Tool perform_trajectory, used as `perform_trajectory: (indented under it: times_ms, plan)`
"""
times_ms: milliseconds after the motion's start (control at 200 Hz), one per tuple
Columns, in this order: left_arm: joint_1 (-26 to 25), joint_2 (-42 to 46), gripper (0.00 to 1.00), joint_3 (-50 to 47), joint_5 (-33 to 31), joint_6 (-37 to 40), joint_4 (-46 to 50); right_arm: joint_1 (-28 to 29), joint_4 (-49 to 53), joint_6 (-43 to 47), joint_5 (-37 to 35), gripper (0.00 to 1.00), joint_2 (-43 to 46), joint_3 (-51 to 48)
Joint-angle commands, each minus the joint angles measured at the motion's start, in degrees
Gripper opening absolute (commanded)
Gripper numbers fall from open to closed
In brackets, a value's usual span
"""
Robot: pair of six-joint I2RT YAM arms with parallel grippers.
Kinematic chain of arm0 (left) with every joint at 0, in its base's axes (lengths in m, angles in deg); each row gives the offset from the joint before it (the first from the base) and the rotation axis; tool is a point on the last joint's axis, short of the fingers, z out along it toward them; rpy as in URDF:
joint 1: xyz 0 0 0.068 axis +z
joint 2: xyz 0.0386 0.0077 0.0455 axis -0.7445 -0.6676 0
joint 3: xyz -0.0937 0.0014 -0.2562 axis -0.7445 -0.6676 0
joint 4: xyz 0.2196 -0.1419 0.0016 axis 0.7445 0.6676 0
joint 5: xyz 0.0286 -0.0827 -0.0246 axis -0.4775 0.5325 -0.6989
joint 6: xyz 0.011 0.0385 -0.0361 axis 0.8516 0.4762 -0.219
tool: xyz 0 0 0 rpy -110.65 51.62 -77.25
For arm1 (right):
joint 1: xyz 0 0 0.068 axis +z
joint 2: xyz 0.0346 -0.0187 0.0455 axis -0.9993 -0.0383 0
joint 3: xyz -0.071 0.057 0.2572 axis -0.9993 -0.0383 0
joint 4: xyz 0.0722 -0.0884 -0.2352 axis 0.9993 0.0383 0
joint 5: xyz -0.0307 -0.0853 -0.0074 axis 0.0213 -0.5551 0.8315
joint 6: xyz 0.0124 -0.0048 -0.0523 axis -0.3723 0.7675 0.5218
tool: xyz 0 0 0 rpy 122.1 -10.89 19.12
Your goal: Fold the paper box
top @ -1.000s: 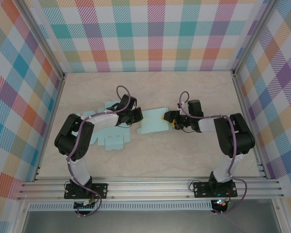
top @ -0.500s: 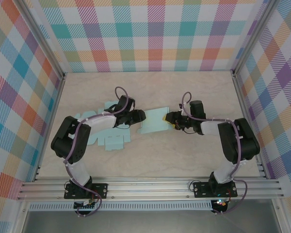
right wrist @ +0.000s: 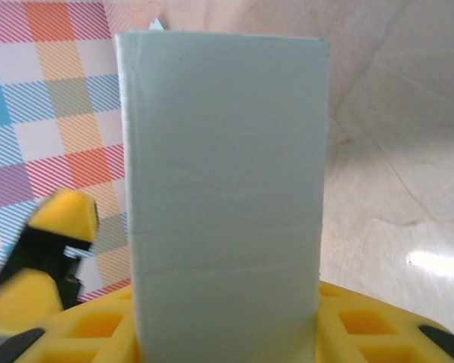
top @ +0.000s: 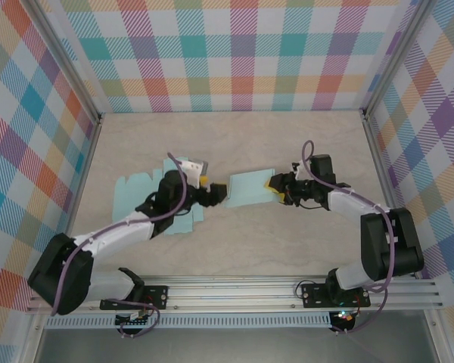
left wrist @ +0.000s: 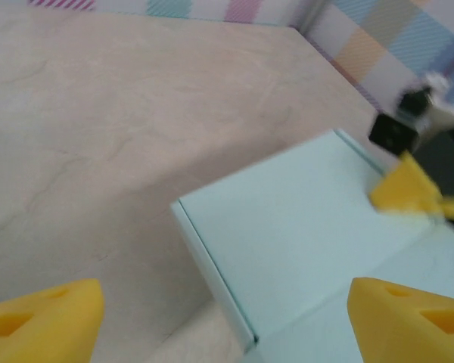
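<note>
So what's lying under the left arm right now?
The flat part of the paper box lies on the table under the left arm, edges showing either side. The strip directly beneath the forearm is covered.

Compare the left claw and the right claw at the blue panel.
The left claw is open, its yellow fingers spread wide around a corner of the blue panel; the right claw is shut on that panel. The left claw sits at the panel's left edge, the right claw at its right edge. Both have yellow fingertips and face each other across the panel.
</note>
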Motion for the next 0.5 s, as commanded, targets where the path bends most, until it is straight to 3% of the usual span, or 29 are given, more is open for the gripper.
perform_trajectory:
  times_ms: [0,240,495]
  plan:
    - [-4.8,5.0,0.85,-4.0,-3.7,20.3,-10.6,-1.8,5.2,-4.1,6.6,0.40,1.6,1.2]
    - [-17.0,6.1,0.89,-0.4,-14.9,39.3,1.8,-2.4,9.5,-7.3,12.5,0.40,-0.1,2.4]
    - [-25.6,-6.3,0.91,7.4,-32.1,51.7,8.1,-2.4,14.1,-6.3,14.5,0.40,-2.5,3.4]
